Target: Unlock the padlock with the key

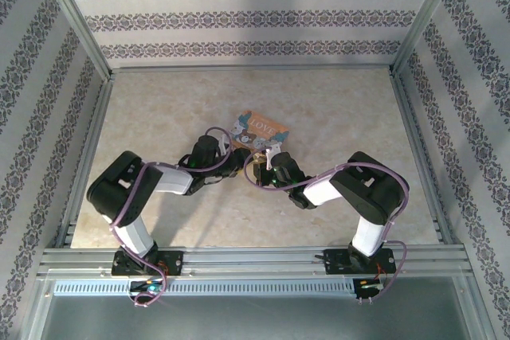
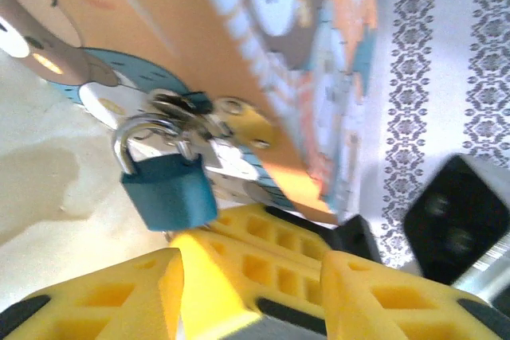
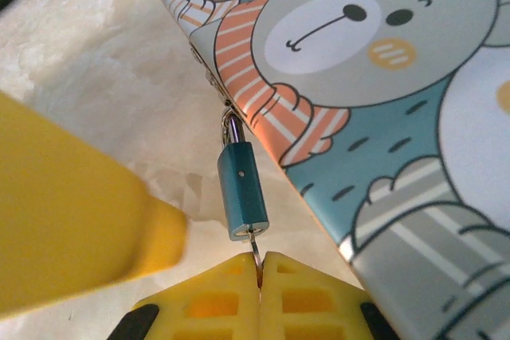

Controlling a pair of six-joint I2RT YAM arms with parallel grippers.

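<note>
Padlock (image 3: 241, 189) hangs at the LOVE box (image 3: 382, 117) edge, key (image 3: 254, 246) seated in its base and pinched by the clenched right hand (image 3: 260, 276), which should twist squarely without tugging; released left hand (image 1: 239, 162) hovers beside the box.

An orange "LOVE" book (image 1: 259, 127) with cartoon bears lies on the pale marbled table (image 1: 175, 101), ringed by floral-striped walls (image 1: 247, 17).

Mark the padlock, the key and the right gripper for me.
padlock (image 3: 241, 189), right wrist view, middle of its teal body.
key (image 3: 255, 248), right wrist view, bare silvery shaft below the padlock.
right gripper (image 3: 260, 275), right wrist view, seam between its closed fingertips.
</note>
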